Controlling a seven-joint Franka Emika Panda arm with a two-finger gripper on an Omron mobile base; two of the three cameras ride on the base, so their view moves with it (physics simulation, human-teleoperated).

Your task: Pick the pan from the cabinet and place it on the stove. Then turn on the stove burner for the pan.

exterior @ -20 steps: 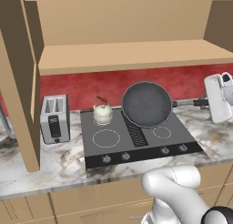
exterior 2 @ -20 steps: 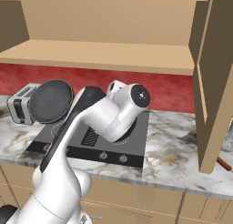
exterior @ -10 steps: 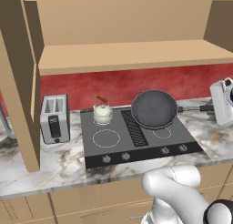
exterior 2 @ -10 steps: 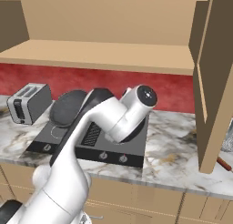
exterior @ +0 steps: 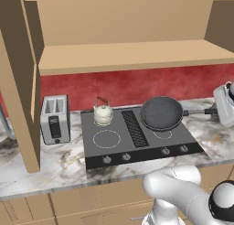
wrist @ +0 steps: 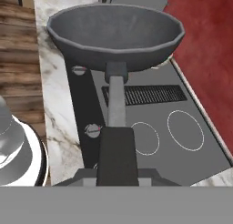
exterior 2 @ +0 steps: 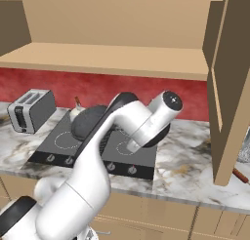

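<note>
Placement is the step in hand: the pan (exterior: pixel 161 113) hangs over the middle of the stove (exterior: pixel 137 136), its bowl still off the right burner rings and slightly tilted, not yet sitting flat on the glass as far as the left base view lets me judge. The gripper (wrist: pixel 116 170) is pinching the end of the pan's long handle (wrist: pixel 116 150), seen in the hand view running straight away from the fingers to the bowl. From the left base view the handle points right, toward the white hand at the frame's edge. A cream kettle (exterior: pixel 103 113) stands on the far left burner, well apart from the pan, and a toaster (exterior: pixel 55 119) sits on the marble counter (exterior: pixel 55 167) left of the cooktop. The cabinet (exterior: pixel 128 55) above has its shelf bare. Next, I judge, the pan must be lowered level onto a burner ring and the handle let go; then the hand has to come round to the front knobs (exterior: pixel 165 151) and pick the one matching that burner, which these views do not make plain.
</note>
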